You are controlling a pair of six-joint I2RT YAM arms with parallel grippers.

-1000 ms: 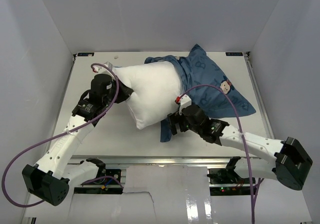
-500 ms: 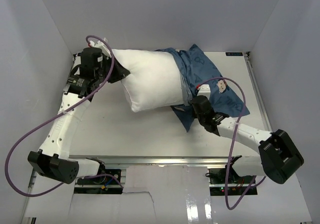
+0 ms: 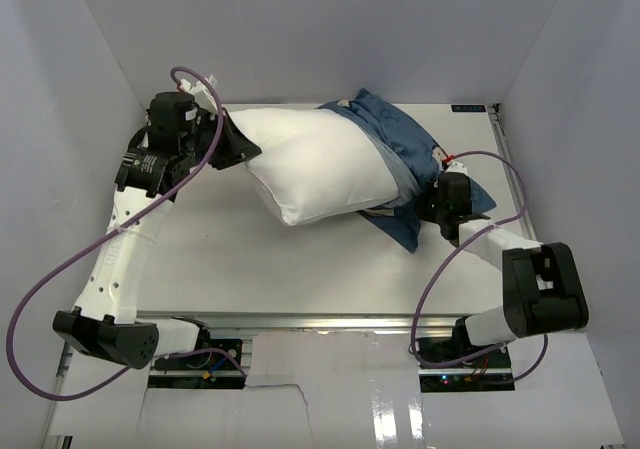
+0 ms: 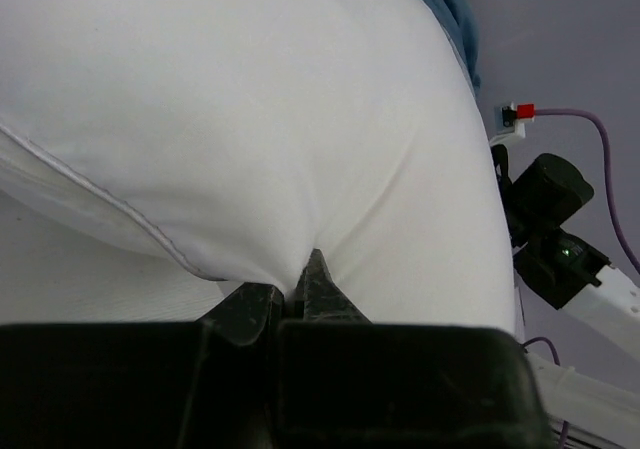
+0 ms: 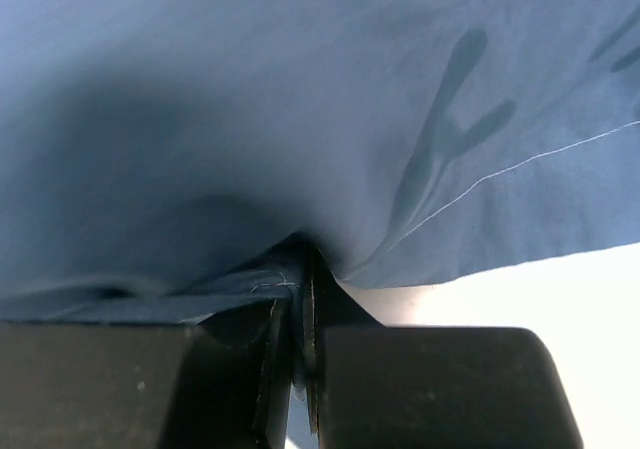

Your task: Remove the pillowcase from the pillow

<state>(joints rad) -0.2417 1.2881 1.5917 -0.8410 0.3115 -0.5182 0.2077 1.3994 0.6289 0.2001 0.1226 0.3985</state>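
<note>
The white pillow (image 3: pixel 315 164) lies across the back middle of the table, most of it bare. The blue pillowcase (image 3: pixel 400 144) still covers its right end and trails down to a folded corner (image 3: pixel 400 231). My left gripper (image 3: pixel 232 144) is shut on the pillow's left end; in the left wrist view the white fabric (image 4: pixel 300 119) puckers into the jaws (image 4: pixel 300 287). My right gripper (image 3: pixel 432 205) is shut on the pillowcase's right edge; the right wrist view shows blue cloth (image 5: pixel 300 119) pinched between the fingers (image 5: pixel 298 299).
White enclosure walls stand close on the left, back and right. The left arm's purple cable (image 3: pixel 60 279) loops wide over the left side. The right arm (image 3: pixel 530 279) is folded back near the table's right edge.
The right gripper, open beside the pillow's lower edge a second ago, has shut on the pillowcase and moved right. The left gripper pulled the pillow up. More white pillow is exposed.
</note>
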